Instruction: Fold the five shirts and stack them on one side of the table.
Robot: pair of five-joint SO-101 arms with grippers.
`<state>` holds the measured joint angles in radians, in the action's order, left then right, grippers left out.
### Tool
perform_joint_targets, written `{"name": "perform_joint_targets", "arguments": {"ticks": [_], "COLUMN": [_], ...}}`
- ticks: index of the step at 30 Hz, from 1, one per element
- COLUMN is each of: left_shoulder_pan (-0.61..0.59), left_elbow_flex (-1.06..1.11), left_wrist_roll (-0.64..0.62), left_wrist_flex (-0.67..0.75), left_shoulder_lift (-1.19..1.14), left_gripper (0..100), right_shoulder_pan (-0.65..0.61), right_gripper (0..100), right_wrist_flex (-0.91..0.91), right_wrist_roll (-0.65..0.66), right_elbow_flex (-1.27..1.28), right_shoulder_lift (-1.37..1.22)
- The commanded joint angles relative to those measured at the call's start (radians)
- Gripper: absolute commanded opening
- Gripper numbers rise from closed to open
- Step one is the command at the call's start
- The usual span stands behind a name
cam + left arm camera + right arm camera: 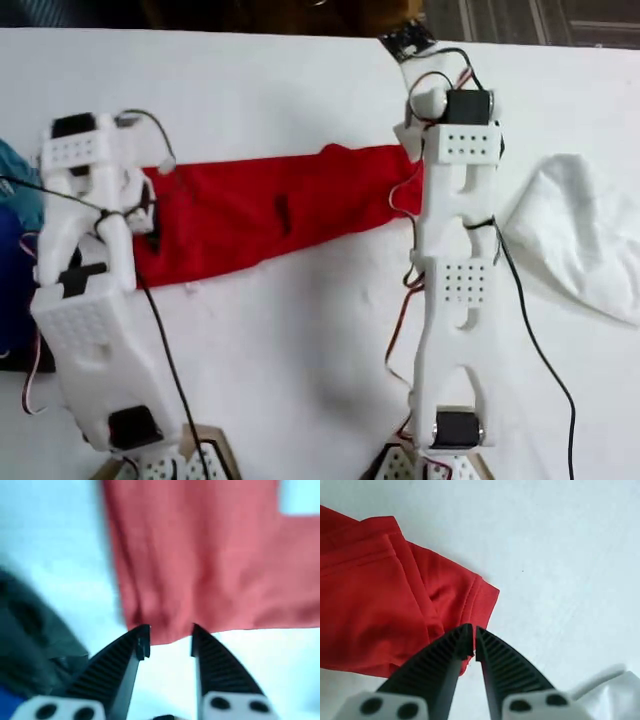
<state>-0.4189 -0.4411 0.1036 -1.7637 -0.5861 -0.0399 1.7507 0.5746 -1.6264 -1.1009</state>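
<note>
Flat across the middle of the white table (300, 360) lies a red shirt (250, 215) of soft jersey cloth, drawn out into a long band that runs from one arm to the other.

At its left end, the left gripper (169, 639) stands with its black ribbed fingers (125, 665) clearly apart. The shirt's hemmed edge reaches just into the gap between the tips, and the fingers close on nothing.

At the other end, the right gripper (474, 632) has its two fingers pressed almost together, with only a thin slit between them. The tips sit on the edge of the red shirt beside a sleeve hem, and the cloth puckers in folds towards them, so it appears to pinch a bit of that edge.

A crumpled white cloth shirt (585, 235) lies well apart on the right side of the table, beyond the right arm. A heap of blue and teal garments (15, 250) rests at the table's left edge, near the left arm, with a dark grey garment (30, 630) beside it.
</note>
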Motion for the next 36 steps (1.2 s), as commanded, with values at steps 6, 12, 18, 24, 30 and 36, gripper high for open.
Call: {"name": "perform_joint_targets", "arguments": {"ticks": [6,12,18,24,30,36], "left_shoulder_pan": [-0.14,-0.081,-0.071,-0.06,-0.058,-0.037], "left_elbow_flex": [0.068,0.15,0.151,0.097,-0.054,-0.093], "left_wrist_roll": [-0.034,-0.081,-0.209,-0.269,-0.269,-0.273], "left_wrist_flex": [-0.018,0.037,0.043,0.04,-0.021,-0.025], "left_shoulder_lift": [0.02,0.018,0.017,-0.095,-0.336,-0.358], "left_gripper": [21,21,20,20,20,7], "right_shoulder_pan": [0.007,0.004,0.002,-0.028,-0.045,-0.038], "right_gripper": [1.8,1.8,1.8,1.8,1.8,1.8], "right_wrist_flex": [0.022,0.022,0.022,0.022,0.022,0.022], "right_wrist_roll": [0.009,0.009,0.009,0.008,0.008,0.008], "right_elbow_flex": [-0.018,-0.018,-0.018,-0.018,-0.018,-0.018], "right_shoulder_lift": [0.114,0.12,0.142,0.176,0.18,0.18]}}
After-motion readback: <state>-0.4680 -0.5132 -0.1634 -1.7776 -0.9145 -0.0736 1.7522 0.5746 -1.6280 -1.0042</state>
